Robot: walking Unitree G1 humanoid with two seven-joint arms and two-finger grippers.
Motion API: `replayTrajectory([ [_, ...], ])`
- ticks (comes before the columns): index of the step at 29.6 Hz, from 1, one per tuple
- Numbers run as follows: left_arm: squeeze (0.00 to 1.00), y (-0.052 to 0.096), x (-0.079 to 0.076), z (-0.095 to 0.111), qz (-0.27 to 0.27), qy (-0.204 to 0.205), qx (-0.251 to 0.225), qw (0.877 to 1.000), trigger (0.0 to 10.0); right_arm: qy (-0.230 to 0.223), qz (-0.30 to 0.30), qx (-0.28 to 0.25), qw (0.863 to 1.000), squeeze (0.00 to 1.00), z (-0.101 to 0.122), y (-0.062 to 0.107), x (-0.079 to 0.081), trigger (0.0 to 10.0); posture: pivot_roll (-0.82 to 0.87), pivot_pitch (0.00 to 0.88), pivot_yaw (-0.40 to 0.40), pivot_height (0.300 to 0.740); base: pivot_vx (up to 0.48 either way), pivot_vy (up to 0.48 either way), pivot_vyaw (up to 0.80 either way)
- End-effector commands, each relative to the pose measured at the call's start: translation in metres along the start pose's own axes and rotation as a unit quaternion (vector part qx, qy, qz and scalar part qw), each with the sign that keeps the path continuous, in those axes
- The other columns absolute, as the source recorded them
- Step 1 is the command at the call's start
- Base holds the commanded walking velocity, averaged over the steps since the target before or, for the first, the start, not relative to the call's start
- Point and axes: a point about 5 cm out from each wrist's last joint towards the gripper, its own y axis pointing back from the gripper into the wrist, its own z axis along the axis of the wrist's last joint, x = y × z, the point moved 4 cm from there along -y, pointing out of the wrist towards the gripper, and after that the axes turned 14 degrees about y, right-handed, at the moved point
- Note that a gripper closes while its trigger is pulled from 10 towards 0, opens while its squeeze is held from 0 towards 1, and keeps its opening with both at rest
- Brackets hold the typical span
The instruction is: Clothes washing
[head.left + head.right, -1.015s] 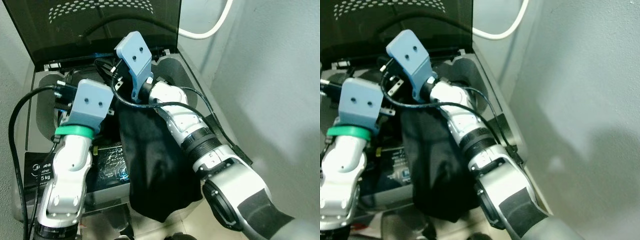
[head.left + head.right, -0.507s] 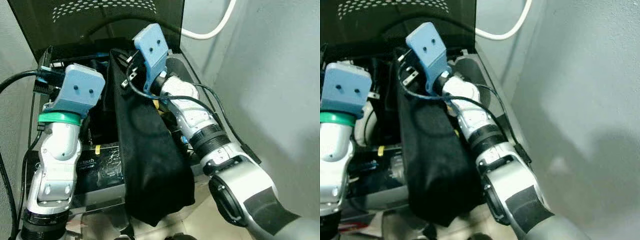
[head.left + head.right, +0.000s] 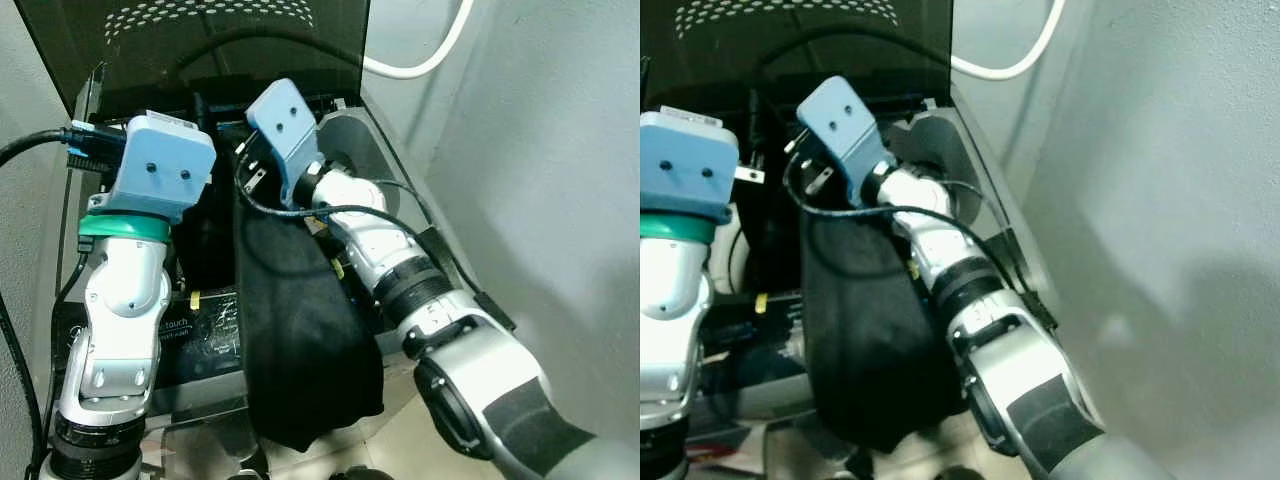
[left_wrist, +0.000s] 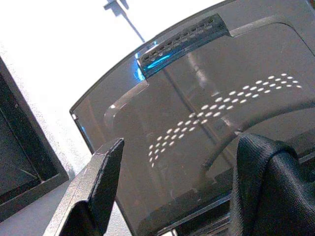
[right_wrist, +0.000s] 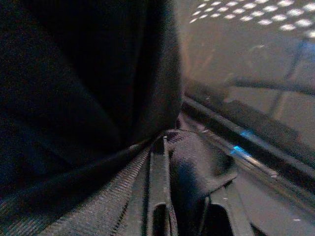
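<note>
A top-loading washing machine point(image 3: 390, 170) stands against a grey wall, its dark lid point(image 3: 200, 40) raised upright behind both arms and its control panel point(image 3: 200, 335) at the near edge. A white hose point(image 3: 420, 62) curves along the wall above the machine's far corner.

A long black garment point(image 3: 300, 340) hangs from the right tool point(image 5: 165, 147) — its upper end bunched at the tool over the machine's opening, the rest draping down over the control panel and past the machine's front edge, just beside the right forearm. In the right wrist view the two black fingers point(image 5: 156, 196) lie pressed together with a fold of the black cloth pinched between them.

The left tool point(image 4: 172, 196) is raised beside the garment, aimed at the lid; its fingers point(image 4: 101, 189) stand apart, one of them bare, and a fold of the black cloth shows where the other should be.
</note>
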Motion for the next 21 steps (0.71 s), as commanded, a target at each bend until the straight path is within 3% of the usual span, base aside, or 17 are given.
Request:
replayTrajectory([
  [1, 0.0, 0.0, 0.0, 0.008, 0.001, -0.003, -0.022, 1.0, 10.0, -0.016, 0.005, -0.005, 1.0, 1.0, 0.001, 0.0, 0.003, 10.0, 0.0, 0.0, 0.026, 0.74, 0.0, 0.0, 0.0],
  [2, 0.0, 0.0, 0.0, 0.008, 0.003, -0.004, -0.024, 1.0, 10.0, -0.048, -0.002, -0.035, 0.998, 1.0, 0.011, 0.001, -0.003, 10.0, 0.0, 0.0, 0.024, 0.74, 0.0, 0.0, 0.0],
  [3, 0.0, -0.001, 0.0, 0.009, 0.005, -0.004, -0.026, 1.0, 10.0, -0.09, -0.011, -0.077, 0.993, 0.0, 0.024, 0.003, -0.012, 10.0, 0.0, 0.0, 0.025, 0.74, 0.0, 0.0, 0.0],
  [4, 0.0, -0.001, 0.0, 0.01, 0.005, -0.003, -0.028, 1.0, 10.0, -0.125, -0.016, -0.113, 0.986, 0.0, 0.035, 0.009, -0.023, 10.0, 0.0, 0.0, 0.026, 0.74, 0.0, 0.0, 0.0],
  [8, 0.0, -0.002, 0.001, 0.012, 0.007, -0.002, -0.032, 0.999, 10.0, -0.15, -0.015, -0.146, 0.978, 0.0, 0.044, 0.018, -0.037, 10.0, 0.0, 0.0, 0.027, 0.74, 0.0, 0.0, 0.0],
  [12, 0.0, -0.011, 0.005, 0.022, 0.016, -0.002, -0.055, 0.998, 10.0, -0.078, 0.086, -0.128, 0.985, 0.0, 0.029, 0.052, -0.034, 10.0, 0.0, 0.0, 0.027, 0.74, 0.0, 0.0, 0.0],
  [15, 0.0, -0.015, 0.007, 0.025, 0.018, -0.001, -0.061, 0.998, 10.0, -0.062, 0.116, -0.114, 0.985, 0.0, 0.022, 0.065, -0.031, 10.0, 0.0, 0.0, 0.028, 0.74, 0.0, 0.0, 0.0],
  [17, 0.0, -0.022, 0.008, 0.028, 0.012, 0.007, -0.062, 0.998, 10.0, -0.04, 0.162, -0.086, 0.982, 0.0, 0.01, 0.087, -0.024, 10.0, -0.01, 0.0, 0.03, 0.74, 0.0, 0.0, 0.0],
  [21, 0.0, -0.028, 0.01, 0.027, 0.007, 0.021, -0.057, 0.998, 10.0, -0.01, 0.161, -0.052, 0.985, 0.0, 0.0, 0.096, -0.021, 10.0, -0.03, 0.0, 0.041, 0.74, 0.0, 0.0, 0.0],
])
